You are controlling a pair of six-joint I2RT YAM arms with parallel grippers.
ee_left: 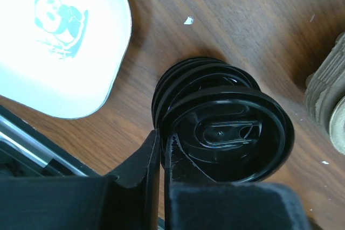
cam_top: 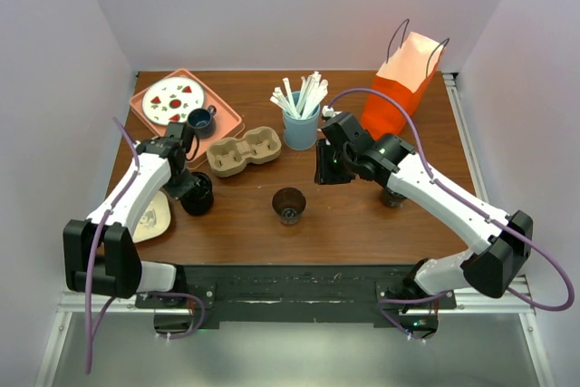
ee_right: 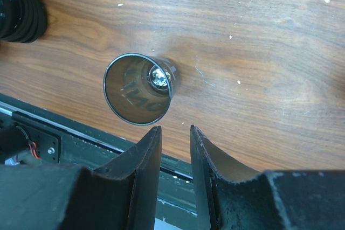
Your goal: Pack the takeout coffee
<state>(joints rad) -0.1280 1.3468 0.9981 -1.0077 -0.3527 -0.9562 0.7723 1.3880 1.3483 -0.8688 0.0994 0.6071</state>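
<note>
The left gripper [ee_left: 161,157] is pinching the rim of the top lid [ee_left: 229,133] on the lid stack [cam_top: 197,195] by the table's [cam_top: 381,228] left edge. So thin a hold may be slipping, or dragging a second lid along. The right gripper [ee_right: 175,144] is hanging narrowly parted and empty near the cup [cam_top: 289,203], mid-front. Pale walls [cam_top: 54,43] are enclosing the brown wood.

A dark wooden table [cam_top: 245,210] sits enclosed by plain, pale lavender walls [cam_top: 272,6]

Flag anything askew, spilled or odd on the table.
The top black plastic lid sits tilted off the stack of black lids, its rim pinched in the left pincer. Tiny white specks dot the brown wooden table. The dark brown takeout cup stands upright and empty; nothing looks spilled.
</note>
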